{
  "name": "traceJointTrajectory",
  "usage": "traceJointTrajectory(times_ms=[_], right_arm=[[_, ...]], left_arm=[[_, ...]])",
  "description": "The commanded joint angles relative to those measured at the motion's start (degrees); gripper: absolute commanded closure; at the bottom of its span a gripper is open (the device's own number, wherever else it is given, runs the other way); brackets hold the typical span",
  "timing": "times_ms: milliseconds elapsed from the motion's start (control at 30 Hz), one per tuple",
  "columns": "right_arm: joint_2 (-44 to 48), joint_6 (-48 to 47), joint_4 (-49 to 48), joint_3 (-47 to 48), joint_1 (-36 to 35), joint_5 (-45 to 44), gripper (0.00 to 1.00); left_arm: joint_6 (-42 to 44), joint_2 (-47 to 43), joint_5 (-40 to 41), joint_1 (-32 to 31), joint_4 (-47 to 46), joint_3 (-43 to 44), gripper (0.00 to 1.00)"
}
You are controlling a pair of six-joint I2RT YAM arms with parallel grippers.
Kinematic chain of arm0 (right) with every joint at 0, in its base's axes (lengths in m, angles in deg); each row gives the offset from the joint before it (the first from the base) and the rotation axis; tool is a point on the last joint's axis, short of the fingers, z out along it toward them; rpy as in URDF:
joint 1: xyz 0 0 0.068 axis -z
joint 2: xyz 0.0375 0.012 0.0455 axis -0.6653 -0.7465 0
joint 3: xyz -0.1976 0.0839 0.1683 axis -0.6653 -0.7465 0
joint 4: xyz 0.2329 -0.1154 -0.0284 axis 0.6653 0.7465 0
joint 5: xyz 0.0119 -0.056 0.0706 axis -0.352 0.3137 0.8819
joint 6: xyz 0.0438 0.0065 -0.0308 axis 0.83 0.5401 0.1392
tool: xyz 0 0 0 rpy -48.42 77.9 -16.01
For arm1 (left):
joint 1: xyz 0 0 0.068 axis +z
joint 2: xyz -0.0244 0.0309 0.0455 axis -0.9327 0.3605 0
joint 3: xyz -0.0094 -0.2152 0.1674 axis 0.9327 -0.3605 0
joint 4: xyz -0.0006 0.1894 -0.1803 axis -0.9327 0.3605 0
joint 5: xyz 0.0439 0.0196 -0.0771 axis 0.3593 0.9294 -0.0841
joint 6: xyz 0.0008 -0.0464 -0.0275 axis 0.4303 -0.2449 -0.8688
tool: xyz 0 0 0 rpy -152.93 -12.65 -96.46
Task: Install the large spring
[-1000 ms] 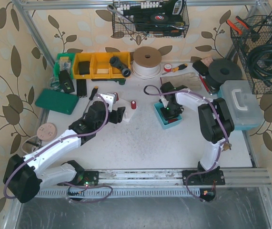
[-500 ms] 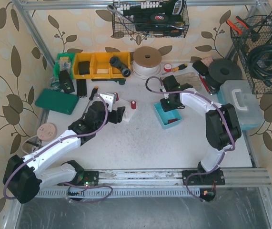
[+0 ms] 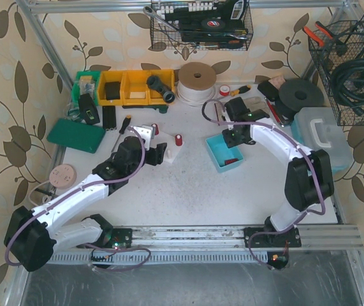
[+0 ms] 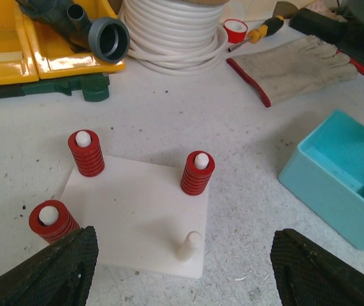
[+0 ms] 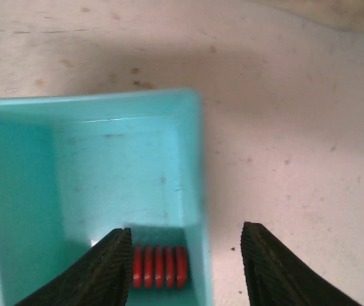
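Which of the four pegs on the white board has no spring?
The peg at the board's near right corner in the left wrist view. The other three each carry a red spring.

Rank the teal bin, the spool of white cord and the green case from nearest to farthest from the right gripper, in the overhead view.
1. teal bin, just below the right gripper.
2. spool of white cord, at the back wall.
3. green case, far left side.

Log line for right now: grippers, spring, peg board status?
left gripper: open, empty, at peg board | right gripper: open, empty, above teal bin | spring: lying in bin | bare peg: one, three filled
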Motion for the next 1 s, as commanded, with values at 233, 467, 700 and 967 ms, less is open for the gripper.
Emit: traceJointTrajectory(times_ms=[233,467,700,967], right_arm=[[-9.3,-2.6,-2.3,1.4,3.9,5.5,0.52],[-9.4,8.8,-2.7,-0.6,2.8,3.0,0.74],[-5.5,24.5,-1.3,-3.3,-2.3,-3.8,0.84],[-7.2,33.3,1.5,-4.5,-2.7,-10.4,0.9]], left_arm=[[1.0,2.8,1.7,-0.5,-4.5,-1.2,0.23],[1.0,3.2,1.7,-0.5,-7.0,-2.5,0.23],[1.1,4.8,1.4,-0.5,-5.6,-1.3,0.23],[0.4,4.8,2.0,-0.6,-3.3,-0.9,0.23]])
